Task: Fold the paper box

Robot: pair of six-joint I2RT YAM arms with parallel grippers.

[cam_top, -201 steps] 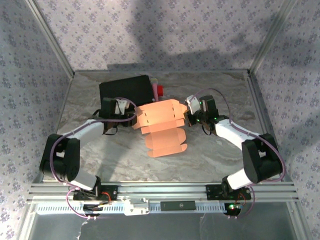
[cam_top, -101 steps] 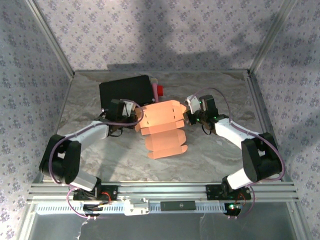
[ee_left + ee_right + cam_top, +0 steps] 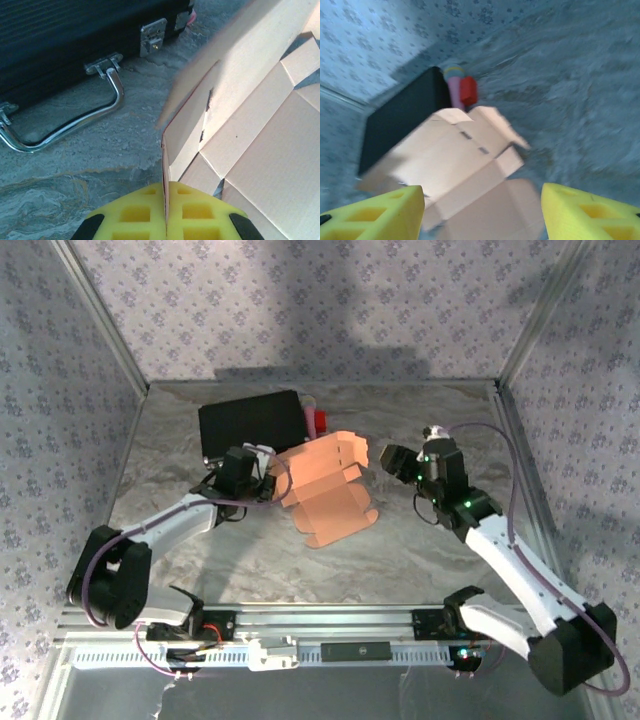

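At the middle of the marbled table, the paper box is seen partly folded. Its left edge is pinched between the clamped pads of the left gripper. The right gripper is held apart from the box's right side, its fingers spread wide and empty. Behind the box a black case with a metal handle is set, a red object beside it.

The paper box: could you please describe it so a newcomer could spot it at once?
On the marbled table, find the black case at the back, left of centre. Beside it is the paper box, partly folded orange-tan cardboard with flaps, one edge pinched by the jaws of the left gripper, the only pale card there.
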